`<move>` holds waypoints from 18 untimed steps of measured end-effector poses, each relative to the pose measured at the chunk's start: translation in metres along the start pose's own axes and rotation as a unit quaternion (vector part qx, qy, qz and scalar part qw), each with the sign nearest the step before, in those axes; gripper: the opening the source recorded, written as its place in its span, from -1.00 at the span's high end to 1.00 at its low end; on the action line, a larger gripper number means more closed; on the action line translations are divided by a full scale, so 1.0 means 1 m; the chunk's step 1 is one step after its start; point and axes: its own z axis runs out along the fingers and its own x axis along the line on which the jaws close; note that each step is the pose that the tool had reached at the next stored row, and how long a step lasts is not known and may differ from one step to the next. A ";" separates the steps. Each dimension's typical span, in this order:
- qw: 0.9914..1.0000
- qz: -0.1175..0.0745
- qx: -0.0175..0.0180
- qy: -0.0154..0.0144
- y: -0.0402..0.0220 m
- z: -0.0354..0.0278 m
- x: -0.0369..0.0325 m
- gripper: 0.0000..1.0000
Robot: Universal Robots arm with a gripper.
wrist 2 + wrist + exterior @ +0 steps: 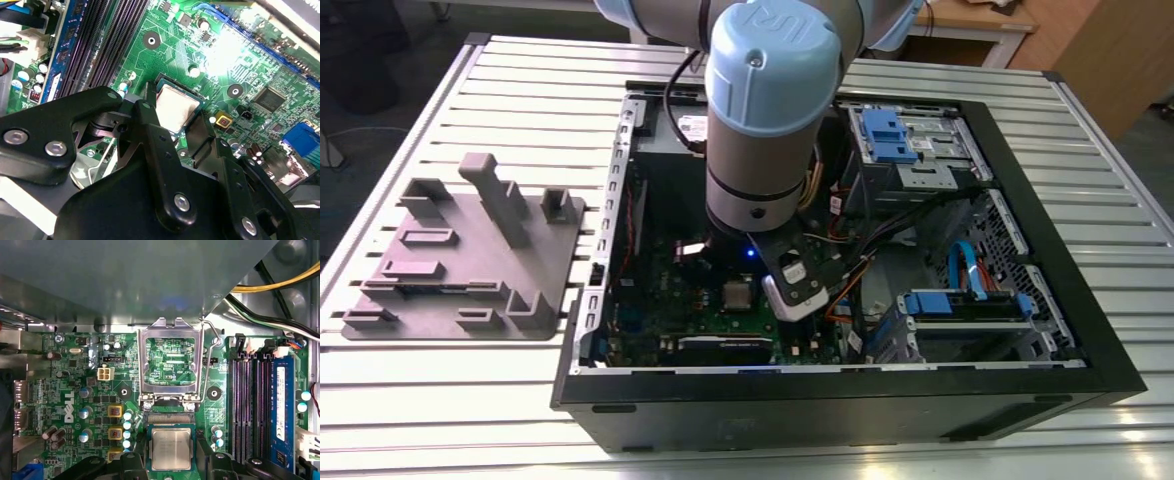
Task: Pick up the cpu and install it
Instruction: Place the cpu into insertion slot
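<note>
The cpu (pixel 171 449) is held flat just above its socket (pixel 170 418) on the green board (pixel 65 352), inside the open PC case (pixel 854 410) on the bench (pixel 454 400). Socket lid (pixel 171 326) stands flipped up just beside it. Your claw (pixel 175 117) is down right over the cpu in the second wrist view; it grips the cpu. Grey fixture (pixel 467 260) sits on bench at the exterior view's left.
</note>
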 end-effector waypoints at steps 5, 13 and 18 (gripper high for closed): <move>1.000 0.000 0.000 0.000 0.0013 0.0016 0.0000 0.06; 1.000 0.000 0.000 0.000 0.0016 0.0036 0.0005 0.06; 1.000 0.000 0.000 0.000 0.0015 0.0040 0.0012 0.06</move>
